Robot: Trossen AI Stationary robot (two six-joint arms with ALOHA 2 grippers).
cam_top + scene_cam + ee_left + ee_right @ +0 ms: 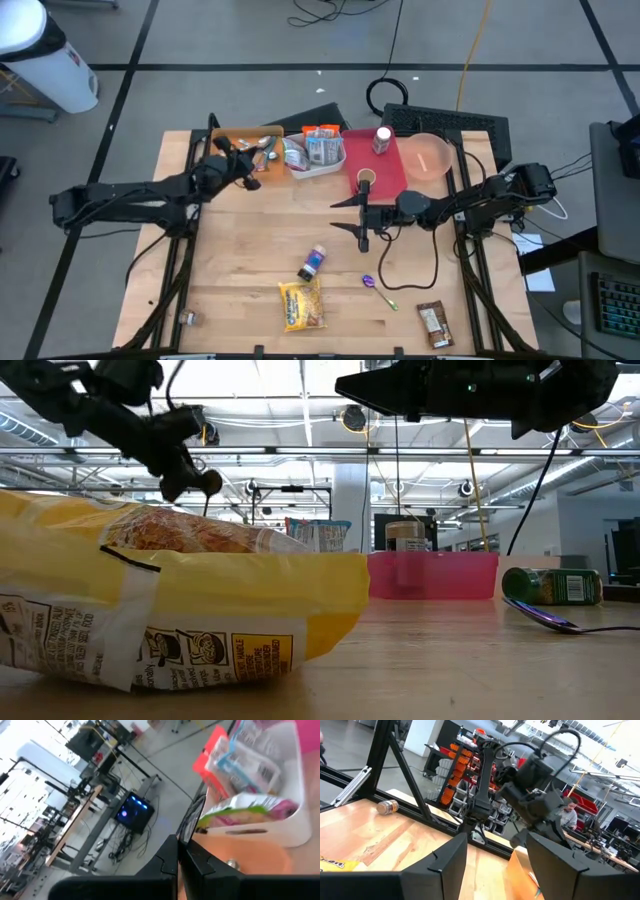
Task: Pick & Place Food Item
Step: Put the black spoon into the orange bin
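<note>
One yellow snack bag, some spoons, some jars.

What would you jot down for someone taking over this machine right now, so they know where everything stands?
Left gripper: shut, holding a spoon, raised over the table's back left, near the white bin of packets.
Right gripper: open, empty, above bare wood mid-table, just in front of the red tray.
Food on the front of the table: yellow snack bag, small bottle, brown bar, plus a purple spoon.
Done: a spoon is being carried.
Left: pick a food item and place it.
</note>
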